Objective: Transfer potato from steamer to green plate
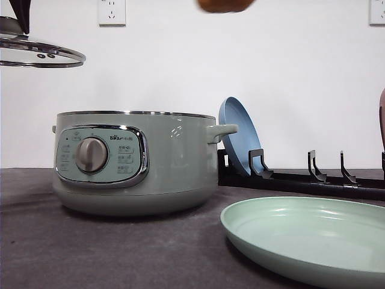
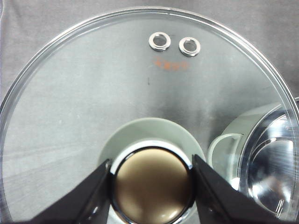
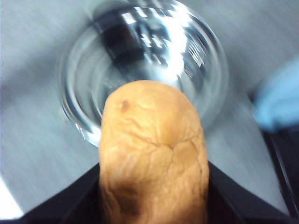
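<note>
The orange-brown potato [image 3: 154, 154] is clamped between my right gripper's black fingers [image 3: 243, 196], high over the open steamer [image 3: 145, 65]; its underside pokes in at the top edge of the front view [image 1: 225, 5]. The sage-green steamer [image 1: 135, 162] stands lidless at centre-left of the table. My left gripper [image 2: 152, 186] is shut on the knob [image 2: 152, 184] of the glass lid [image 2: 140, 93], holding it up at the upper left [image 1: 39, 51]. At the front right lies the pale green plate [image 1: 313, 241], with nothing on it.
A blue plate [image 1: 239, 141] leans upright in a black dish rack [image 1: 307, 177] behind the steamer and the green plate. The dark grey tabletop [image 1: 108, 247] runs in front of the steamer. A white wall with sockets closes the back.
</note>
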You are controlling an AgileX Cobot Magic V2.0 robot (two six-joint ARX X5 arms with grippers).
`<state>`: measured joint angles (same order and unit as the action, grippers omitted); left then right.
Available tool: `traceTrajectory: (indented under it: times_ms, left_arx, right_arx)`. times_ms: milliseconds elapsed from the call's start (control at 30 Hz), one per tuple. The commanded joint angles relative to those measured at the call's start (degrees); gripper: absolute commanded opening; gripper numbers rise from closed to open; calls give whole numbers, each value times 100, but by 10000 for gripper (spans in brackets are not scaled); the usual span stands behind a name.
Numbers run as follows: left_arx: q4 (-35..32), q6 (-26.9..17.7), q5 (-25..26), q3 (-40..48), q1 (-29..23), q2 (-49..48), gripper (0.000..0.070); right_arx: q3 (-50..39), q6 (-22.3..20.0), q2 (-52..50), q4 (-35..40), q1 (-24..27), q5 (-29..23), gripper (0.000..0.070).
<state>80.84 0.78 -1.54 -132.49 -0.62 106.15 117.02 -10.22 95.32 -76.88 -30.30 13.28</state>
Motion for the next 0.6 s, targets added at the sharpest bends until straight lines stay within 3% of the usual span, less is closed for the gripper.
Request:
traceTrajectory:
  times_ms: [0, 233, 367, 567]
  left_arx:
    - [-3, -5, 2, -269, -7, -85, 0]
    - [15, -10, 2, -269, -32, -85, 0]
    - [24, -11, 2, -269, -35, -85, 0]
    - [24, -9, 2, -269, -33, -83, 0]
  right_arx:
    - [-436, 31, -386, -331, 6, 14, 176]
    - [-2987, 203, -2065, 401, 194, 143, 176]
    - [-4608, 701, -2829, 1329, 199, 437, 176]
    - [-6582, 1512, -3286, 2913, 195, 472, 176]
